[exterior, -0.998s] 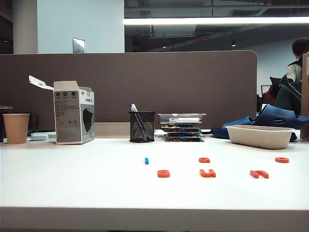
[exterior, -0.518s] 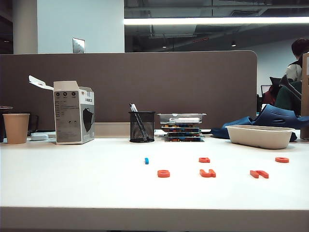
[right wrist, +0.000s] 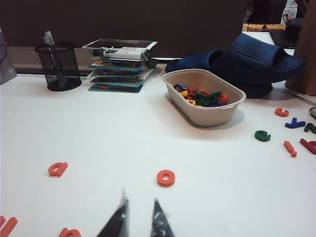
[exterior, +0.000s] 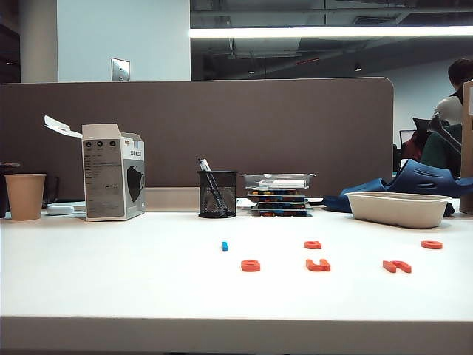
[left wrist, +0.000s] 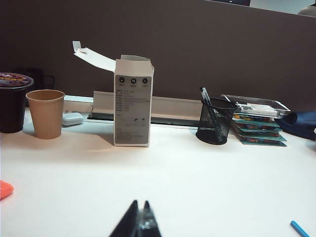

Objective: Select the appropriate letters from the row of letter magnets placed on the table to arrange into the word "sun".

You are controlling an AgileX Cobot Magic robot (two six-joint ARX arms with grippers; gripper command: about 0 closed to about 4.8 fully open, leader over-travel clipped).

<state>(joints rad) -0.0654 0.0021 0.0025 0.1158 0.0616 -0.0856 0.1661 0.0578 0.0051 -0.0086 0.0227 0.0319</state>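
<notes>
orange-red letters (exterior: 318,265), white table (exterior: 111,281)

Left gripper (left wrist: 139,223): only the dark fingertips show, pressed together, the rest cut off by the frame edge.
Right gripper (right wrist: 138,222): only two fingertips show with a narrow gap, bodies cut off.
Both grippers: out of the exterior view.
Orange piece (left wrist: 5,189), near the paper cup (left wrist: 45,113): clipped by the edge, shape unreadable.
Orange pieces (right wrist: 7,225) well in front of the pen cup (right wrist: 59,66): clipped by the frame edge.
Row of letter magnets (exterior: 318,264): too small and flat in the exterior view to read as letters.
</notes>
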